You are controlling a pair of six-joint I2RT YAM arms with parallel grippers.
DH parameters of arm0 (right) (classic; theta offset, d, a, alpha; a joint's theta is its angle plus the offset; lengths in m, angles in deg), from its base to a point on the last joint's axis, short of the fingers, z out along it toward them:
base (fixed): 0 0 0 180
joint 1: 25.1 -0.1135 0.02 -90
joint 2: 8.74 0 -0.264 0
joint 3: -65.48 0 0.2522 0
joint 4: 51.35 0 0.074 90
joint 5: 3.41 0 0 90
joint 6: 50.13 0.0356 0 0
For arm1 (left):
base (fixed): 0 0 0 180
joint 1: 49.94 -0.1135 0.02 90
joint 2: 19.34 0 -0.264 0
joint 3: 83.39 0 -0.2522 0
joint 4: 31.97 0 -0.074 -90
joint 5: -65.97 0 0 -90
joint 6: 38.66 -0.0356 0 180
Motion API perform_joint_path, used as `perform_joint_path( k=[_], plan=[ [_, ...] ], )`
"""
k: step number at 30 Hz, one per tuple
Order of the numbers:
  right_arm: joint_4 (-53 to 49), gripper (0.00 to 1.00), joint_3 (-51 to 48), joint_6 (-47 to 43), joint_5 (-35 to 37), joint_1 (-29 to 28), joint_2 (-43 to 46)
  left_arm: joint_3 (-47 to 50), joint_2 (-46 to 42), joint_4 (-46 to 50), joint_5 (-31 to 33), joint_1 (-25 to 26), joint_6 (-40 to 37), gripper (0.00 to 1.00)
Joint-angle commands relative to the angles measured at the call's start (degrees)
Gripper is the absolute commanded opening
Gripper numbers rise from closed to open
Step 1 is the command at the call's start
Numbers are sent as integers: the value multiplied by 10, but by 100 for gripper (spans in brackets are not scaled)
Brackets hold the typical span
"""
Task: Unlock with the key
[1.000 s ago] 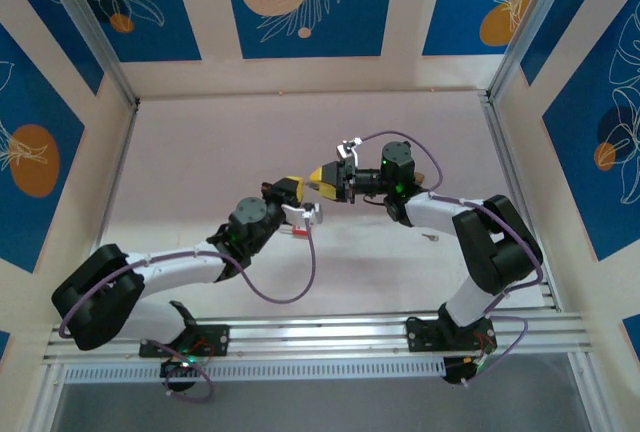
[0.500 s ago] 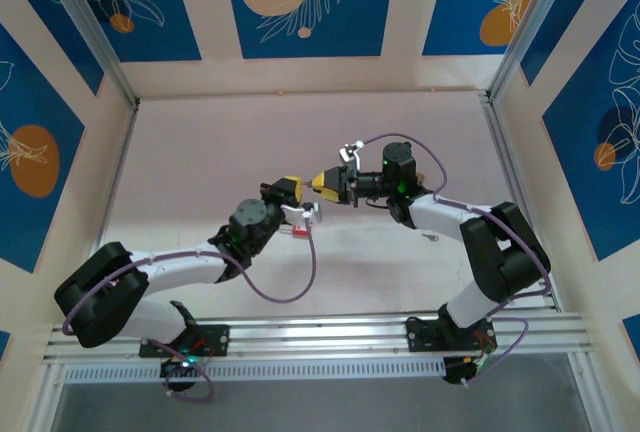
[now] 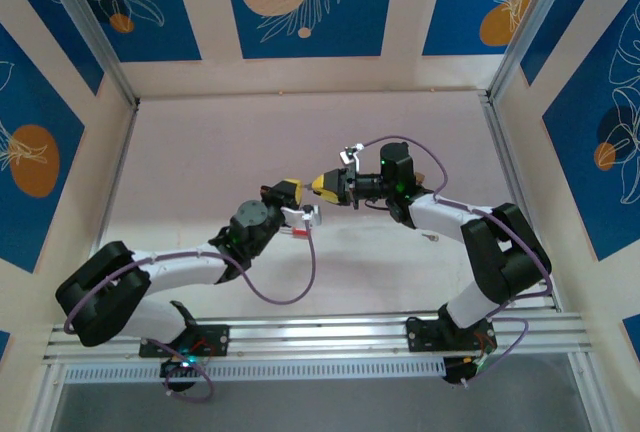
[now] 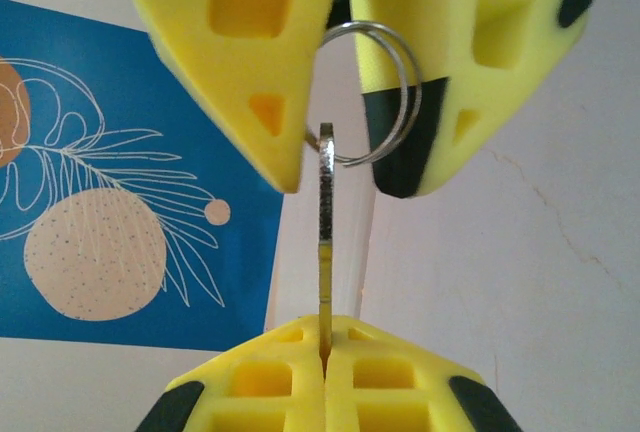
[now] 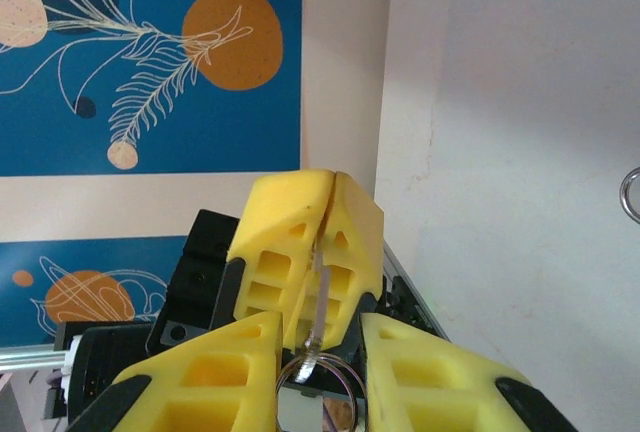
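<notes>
One key (image 4: 325,242) sits at the middle of things, and it carries one wire ring (image 4: 385,92). Two hands meet at the key, the left hand (image 4: 325,340) and the right hand (image 4: 335,172). Each has two yellow fingers (image 4: 230,42), four in all. Two arms reach toward the key, the left arm (image 3: 180,267) and the right arm (image 3: 450,214). On the one tabletop (image 3: 250,142), one red padlock (image 3: 298,233) lies near the key, and one small metal piece (image 3: 430,238) lies well to the right of the key.

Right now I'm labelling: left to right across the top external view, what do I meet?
In order: left arm's black shoulder → left yellow-fingered gripper → right yellow-fingered gripper → small grey piece → right arm's black elbow.
</notes>
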Motion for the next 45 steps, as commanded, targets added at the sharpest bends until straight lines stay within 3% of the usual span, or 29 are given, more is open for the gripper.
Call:
perform_joint_path(
  k=[1,8,10,12,14,19,26,36,45],
  plan=[
    [-24,8,21,-15,8,-1,16,1,8,-6,5,8,-8,0],
    [-34,11,29,-18,5,0,18,4,7,-14,11,12,-4,0],
    [-39,20,33,-20,-1,1,15,5,5,-24,13,14,-2,0],
    [-41,37,36,-25,-9,1,13,4,3,-28,12,14,-5,0],
    [-47,48,39,-34,-14,4,17,1,-2,-33,13,15,-6,0],
    [-145,58,57,-102,-3,19,43,-11,-16,-19,4,16,-18,0],
    [-210,59,71,-129,8,29,64,-41,-21,-4,-16,16,-53,0],
    [-289,59,83,-175,16,71,102,-105,74,-96,-5,0,-94,0],
    [-266,56,48,-200,24,100,107,-75,130,-176,29,6,-116,0]
  ],
)
